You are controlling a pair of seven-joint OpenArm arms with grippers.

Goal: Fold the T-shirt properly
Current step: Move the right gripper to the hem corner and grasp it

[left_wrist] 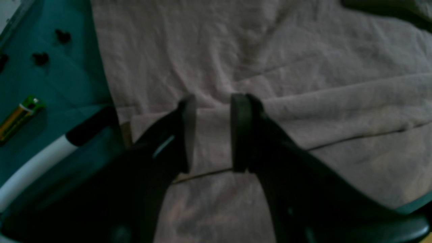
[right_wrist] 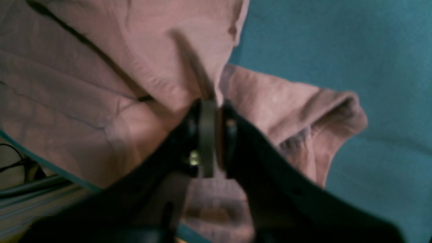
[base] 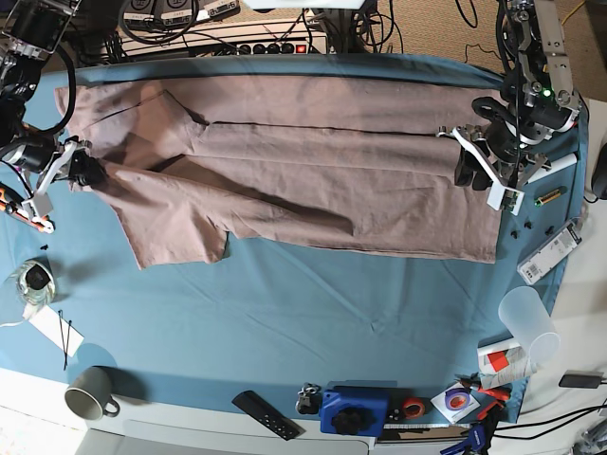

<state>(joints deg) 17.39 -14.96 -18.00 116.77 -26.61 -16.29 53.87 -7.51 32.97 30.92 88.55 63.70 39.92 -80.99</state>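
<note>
The T-shirt (base: pixel 285 180) lies spread across the desk (base: pixel 313 322), 1 lengthwise fold begun. The right tool (right_wrist: pixel 216 135) pinches its sleeve edge; the left tool (left_wrist: pixel 212 133) hovers wide over the hem. Next, probably: left clamps the hem, both carry cloth over.

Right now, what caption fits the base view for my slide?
Two robot arms stretch a pink T-shirt across the blue cloth.

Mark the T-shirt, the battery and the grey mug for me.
T-shirt (base: pixel 313 180), base view, middle of the spread body.
Battery (left_wrist: pixel 18 116), left wrist view, middle of its green-and-gold casing.
Grey mug (base: pixel 88 391), base view, its rim.
</note>
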